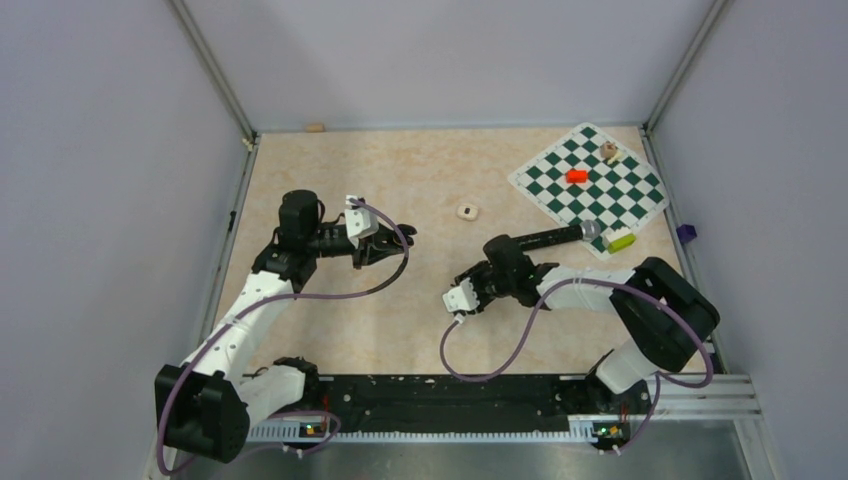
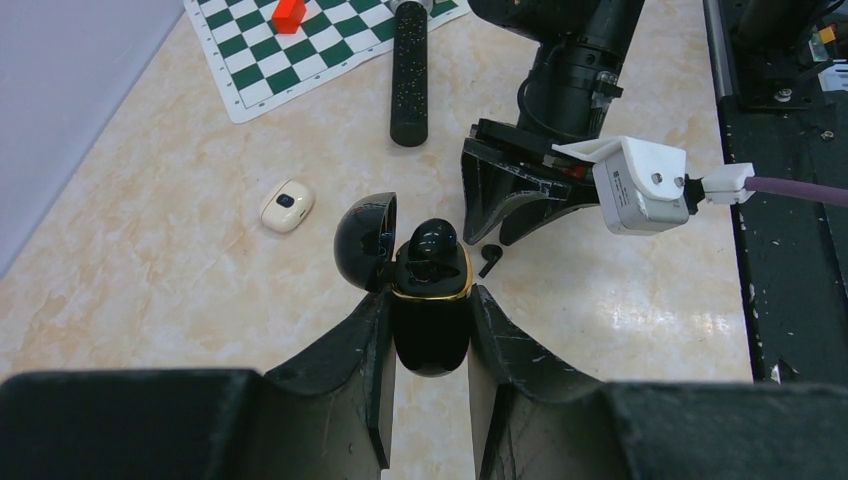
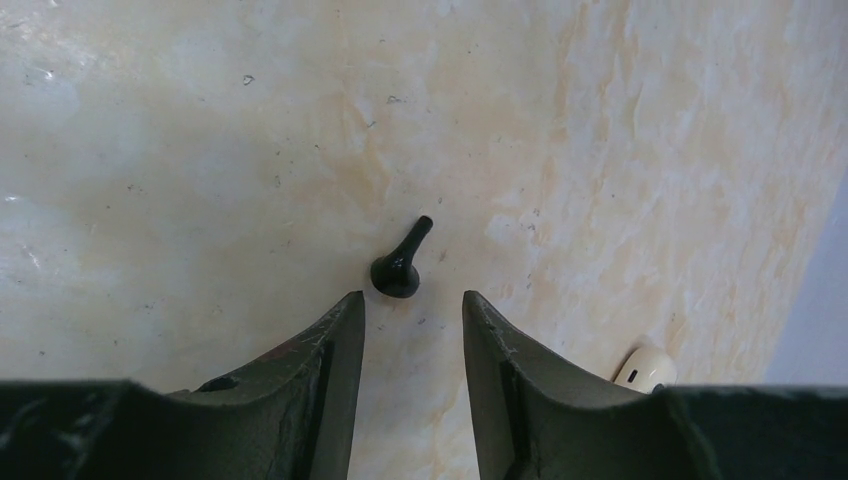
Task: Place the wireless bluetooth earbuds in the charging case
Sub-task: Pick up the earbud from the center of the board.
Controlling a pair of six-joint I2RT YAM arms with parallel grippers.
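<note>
1 earbud (image 3: 398,270) lies just before the right gripper's (image 3: 412,297) narrowly parted, empty fingers (image 3: 325,365). The left gripper (image 2: 430,292) clamps the open charging case (image 2: 430,340).

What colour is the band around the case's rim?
Gold, on the charging case; left wrist view.

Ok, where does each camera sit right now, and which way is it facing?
Top external: above and behind the bases, looking down on the table; left arm and right arm both show.
Left wrist: on the left arm, looking across the table at the right arm; left gripper clamps the open charging case.
Right wrist: looking down at the table; right gripper open, just short of a loose earbud.
Shared: both wrist views show that earbud and the cream lump.
</note>
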